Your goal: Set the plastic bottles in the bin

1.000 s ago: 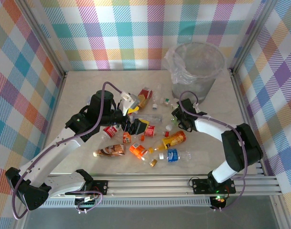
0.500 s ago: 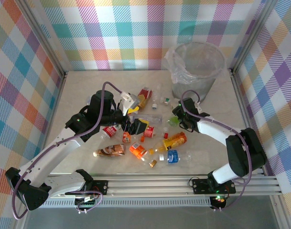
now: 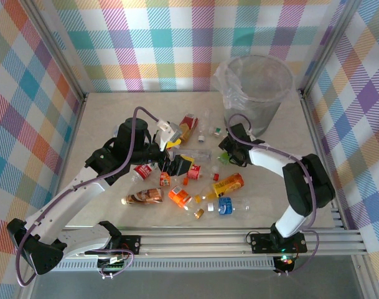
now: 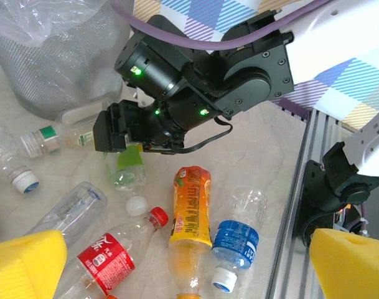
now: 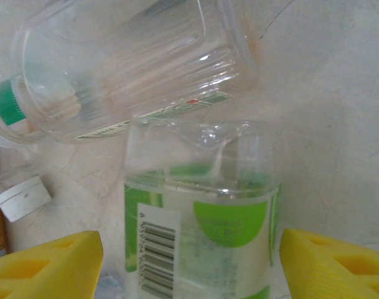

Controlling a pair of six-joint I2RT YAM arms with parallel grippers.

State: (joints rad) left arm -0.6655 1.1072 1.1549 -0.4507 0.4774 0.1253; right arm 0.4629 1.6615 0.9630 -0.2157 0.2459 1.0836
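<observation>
Several plastic bottles lie scattered on the table middle. My right gripper (image 5: 192,268) is open and straddles a clear bottle with a green label (image 5: 201,237), a small gap at each yellow pad; from above this gripper (image 3: 225,151) sits just in front of the bin (image 3: 254,87). A second clear bottle with a green cap band (image 5: 127,68) lies just beyond it. My left gripper (image 4: 189,265) is open and hovers above an orange bottle (image 4: 191,208), a blue-labelled bottle (image 4: 236,243) and a red-labelled bottle (image 4: 105,261), holding nothing.
The bin's bag (image 4: 52,56) hangs over its rim at the back right. More bottles lie near the front, such as a brown one (image 3: 142,197) and an orange-capped one (image 3: 178,196). The metal frame rail (image 3: 208,240) runs along the near edge.
My right arm has swung its wrist back and left, towards the bin and the green-labelled bottle, and its jaws stand wider. The left arm has not moved.
</observation>
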